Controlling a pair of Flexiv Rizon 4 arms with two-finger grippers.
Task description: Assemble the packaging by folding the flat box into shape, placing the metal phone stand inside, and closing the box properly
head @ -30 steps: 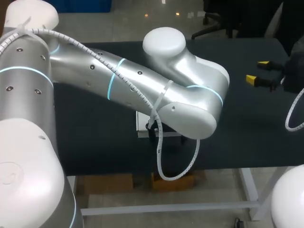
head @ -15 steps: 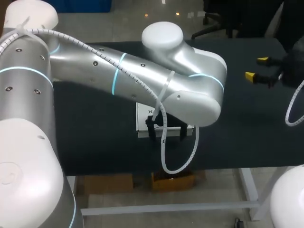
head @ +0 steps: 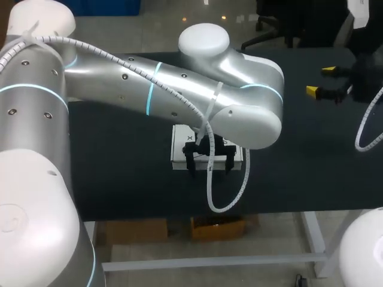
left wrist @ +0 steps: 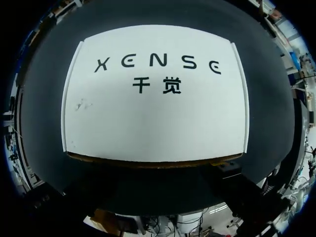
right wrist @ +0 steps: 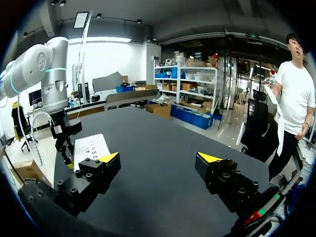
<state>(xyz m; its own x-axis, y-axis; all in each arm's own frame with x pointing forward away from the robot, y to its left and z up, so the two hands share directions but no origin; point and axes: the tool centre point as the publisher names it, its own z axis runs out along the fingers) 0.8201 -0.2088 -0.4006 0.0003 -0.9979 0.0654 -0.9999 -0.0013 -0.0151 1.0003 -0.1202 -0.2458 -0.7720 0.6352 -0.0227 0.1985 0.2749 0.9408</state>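
My left gripper (head: 209, 162) hangs over the near edge of the box (head: 179, 149), a flat white cardboard rectangle, with its dark fingers spread apart and gripping nothing. The box lies flat on the matte black table (head: 119, 173), near the middle. Well to its right, my right gripper (head: 317, 81) hovers with its yellow-tipped fingers wide.

My left arm (head: 179, 101) hides the far right corner of the box (head: 178, 152) in the head view. The left gripper (head: 210, 167) shows only as dark shapes, its yellow tips unseen there. Behind the right gripper (head: 320, 81), the arm is cut off at the edge.
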